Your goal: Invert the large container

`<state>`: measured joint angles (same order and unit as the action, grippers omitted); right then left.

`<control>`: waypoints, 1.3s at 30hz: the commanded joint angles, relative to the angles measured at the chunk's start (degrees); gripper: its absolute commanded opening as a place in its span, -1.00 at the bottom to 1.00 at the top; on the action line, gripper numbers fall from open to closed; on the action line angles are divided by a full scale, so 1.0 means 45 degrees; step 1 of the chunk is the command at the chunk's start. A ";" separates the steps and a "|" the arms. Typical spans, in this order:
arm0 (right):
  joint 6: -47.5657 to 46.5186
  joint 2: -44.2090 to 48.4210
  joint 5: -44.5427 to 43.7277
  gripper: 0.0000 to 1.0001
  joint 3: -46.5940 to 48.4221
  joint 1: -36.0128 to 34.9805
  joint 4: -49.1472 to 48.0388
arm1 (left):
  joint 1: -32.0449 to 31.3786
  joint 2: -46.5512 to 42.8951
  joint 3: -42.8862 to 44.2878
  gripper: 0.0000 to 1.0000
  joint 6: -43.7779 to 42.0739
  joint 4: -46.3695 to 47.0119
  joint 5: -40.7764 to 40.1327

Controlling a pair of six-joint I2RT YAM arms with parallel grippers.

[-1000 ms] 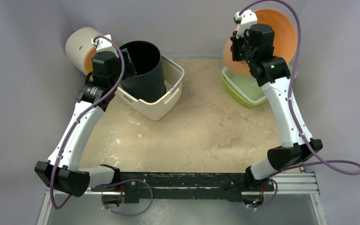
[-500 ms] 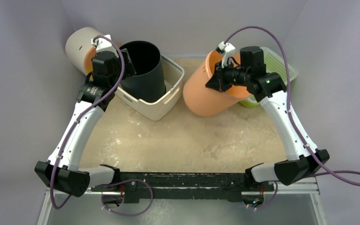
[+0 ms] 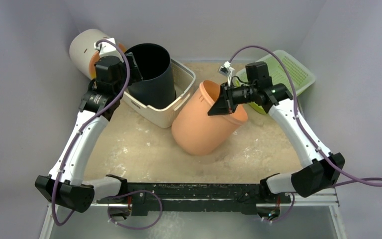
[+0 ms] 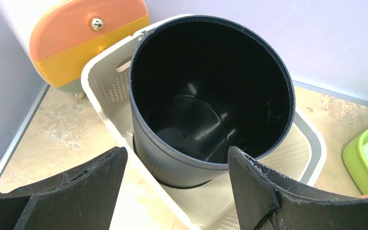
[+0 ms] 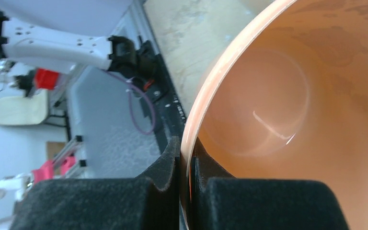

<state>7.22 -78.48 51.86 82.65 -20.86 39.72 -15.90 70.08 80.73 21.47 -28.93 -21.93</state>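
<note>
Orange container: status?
Right gripper shut on orange container rim; left gripper open by black bin. Container tilted, not yet inverted. White basket close beside it.

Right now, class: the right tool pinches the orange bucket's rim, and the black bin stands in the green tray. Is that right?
One error: the black bin stands in the cream basket, not the green tray, as the top external view shows. The right tool does pinch the orange bucket at its rim.
</note>
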 commanded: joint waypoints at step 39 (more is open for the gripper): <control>-0.1092 -0.3905 0.3084 -0.42 -0.3300 0.0109 -0.1694 | -0.0058 -0.0726 -0.0106 0.54 -0.0298 -0.0316 -0.0775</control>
<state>8.47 -94.21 79.22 67.81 -22.46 28.91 -15.90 67.90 79.96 21.41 -31.46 -24.36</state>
